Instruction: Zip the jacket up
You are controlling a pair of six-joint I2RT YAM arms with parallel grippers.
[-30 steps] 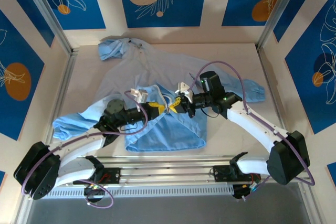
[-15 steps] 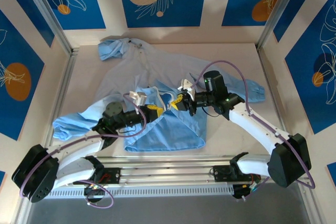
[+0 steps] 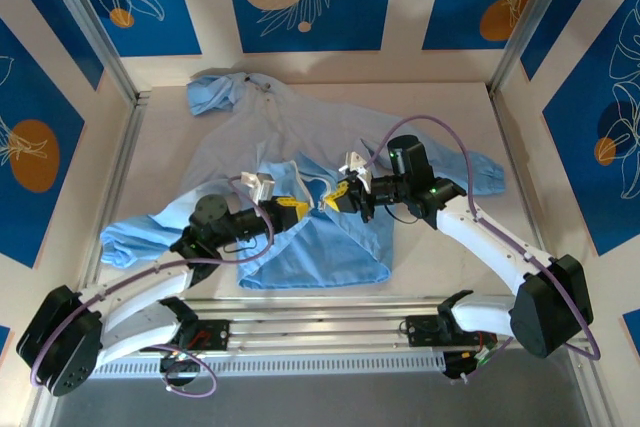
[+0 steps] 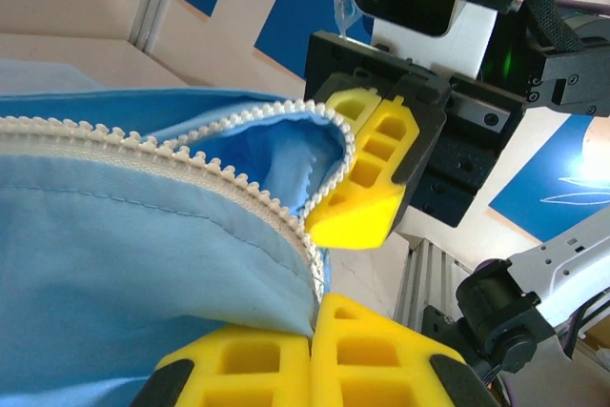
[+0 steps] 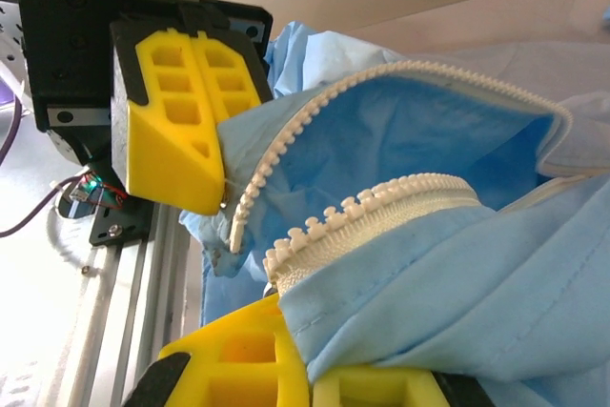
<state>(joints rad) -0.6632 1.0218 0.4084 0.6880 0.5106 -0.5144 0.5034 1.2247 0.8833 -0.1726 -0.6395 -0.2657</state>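
1. Left tool (image 3: 297,209): closed, clamped on the front edge of the jacket (image 3: 300,137) at the near end of one tooth row (image 4: 257,199). In the left wrist view the fabric curves down into the seam between the two yellow fingers.

2. Right tool (image 3: 336,199): closed, clamped on the opposite front edge at the near end of the other tooth row (image 5: 381,199).

3. Relation between tools: they face each other tip to tip above the lifted hem, near but apart. The two row ends held in them do not touch. An open loop of fabric stands between them.

4. Zipper axis: from both tools the rows run away toward the far side of the bench (image 3: 450,112), where the hood (image 3: 215,95) lies at the far left. The sleeves spread left and right.

5. Judgement: the coming move is a lateral closing of the gap, row end to row end. Both arms are equally near. A slider cannot be made out.
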